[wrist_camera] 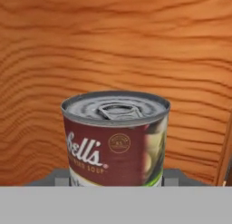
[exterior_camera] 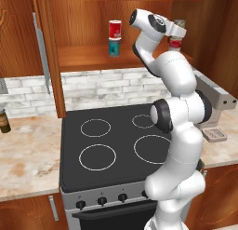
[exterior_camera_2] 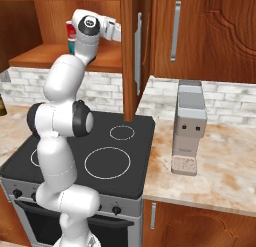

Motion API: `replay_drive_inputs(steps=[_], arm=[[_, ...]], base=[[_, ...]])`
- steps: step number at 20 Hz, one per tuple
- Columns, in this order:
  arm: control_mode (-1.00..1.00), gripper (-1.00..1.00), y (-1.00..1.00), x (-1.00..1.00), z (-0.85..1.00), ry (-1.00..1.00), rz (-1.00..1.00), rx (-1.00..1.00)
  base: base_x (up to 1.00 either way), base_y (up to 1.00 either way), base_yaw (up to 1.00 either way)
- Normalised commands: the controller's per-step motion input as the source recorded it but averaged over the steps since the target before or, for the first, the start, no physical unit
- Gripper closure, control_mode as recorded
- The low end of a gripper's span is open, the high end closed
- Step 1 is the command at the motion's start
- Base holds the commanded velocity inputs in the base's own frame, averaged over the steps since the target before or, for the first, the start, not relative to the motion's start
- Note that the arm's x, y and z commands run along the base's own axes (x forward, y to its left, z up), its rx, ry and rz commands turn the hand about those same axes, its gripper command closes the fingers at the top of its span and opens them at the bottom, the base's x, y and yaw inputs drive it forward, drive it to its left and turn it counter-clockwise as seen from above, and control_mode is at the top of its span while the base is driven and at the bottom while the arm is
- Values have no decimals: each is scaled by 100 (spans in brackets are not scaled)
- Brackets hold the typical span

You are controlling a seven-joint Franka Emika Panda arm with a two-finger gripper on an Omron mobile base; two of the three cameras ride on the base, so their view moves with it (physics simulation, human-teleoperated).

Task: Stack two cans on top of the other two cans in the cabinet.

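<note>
Cabinet (exterior_camera: 83,57) of reddish-brown wood hangs open above the black stove (exterior_camera: 111,150), its door (exterior_camera: 49,52) with the long silver bar handle swung out to the left. On the inner shelf a small red can with a white band (exterior_camera: 115,29) stands upright on a small teal-blue can (exterior_camera: 114,47) — long axes vertical, one column. To the right, the gripper (exterior_camera: 177,30) reaches into the cabinet, and just below it sits a small can with a red upper part (exterior_camera: 175,43), upright, partly hidden by the arm. From the hand view a dark-red soup can with a silver pull-tab lid (wrist_camera: 115,137) stands upright close before the camera, lid up, against the wooden back wall. Fingers are wide apart, one on each side of the soup can — whether they clamp a can I cannot tell.
</note>
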Motion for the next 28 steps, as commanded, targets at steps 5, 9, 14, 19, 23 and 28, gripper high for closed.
replay_drive_inputs(steps=[5, 9, 14, 19, 23, 28], arm=[[-100, 100, -8, 0, -14, 0, 0, 1], [-100, 100, -1, 5, -17, 0, 0, 3], [-100, 100, 0, 11, -2, 0, 0, 2], [-100, 100, 4, 6, 8, 0, 0, 1], [-100, 100, 7, 8, 4, 0, 0, 1], [-100, 100, 3, 10, -3, 0, 0, 3]], base=[[0, 0, 0], [0, 0, 0], [0, 0, 0], [0, 0, 0], [0, 0, 0], [0, 0, 0]])
